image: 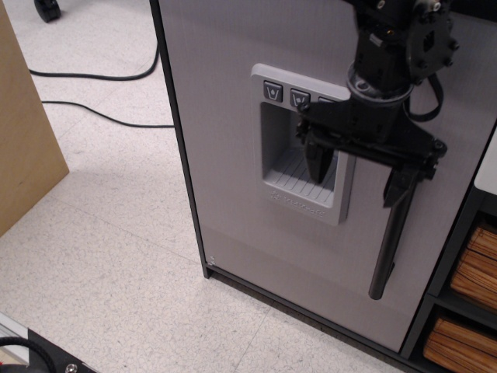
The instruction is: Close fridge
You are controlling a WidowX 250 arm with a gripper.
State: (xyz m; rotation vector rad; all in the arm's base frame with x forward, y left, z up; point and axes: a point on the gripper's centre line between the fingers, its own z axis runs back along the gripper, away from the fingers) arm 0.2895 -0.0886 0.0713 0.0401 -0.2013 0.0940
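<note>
The fridge (233,155) fills the middle of the view. Its silver-grey door lies flat against the dark cabinet, with no gap showing. The recessed dispenser panel (291,167) sits mid-door, and the black bar handle (386,249) runs down at the right. My gripper (359,175) hangs in front of the door, between the dispenser and the handle's top. Its two black fingers (318,159) are spread wide apart and hold nothing. It hides the third dispenser button and the handle's upper end.
A dark shelf unit with brown crates (466,272) stands right of the fridge. A brown board (23,148) leans at the left. Black cables (93,76) run across the pale tiled floor (101,272) behind it. A black device corner (39,357) is at the bottom left.
</note>
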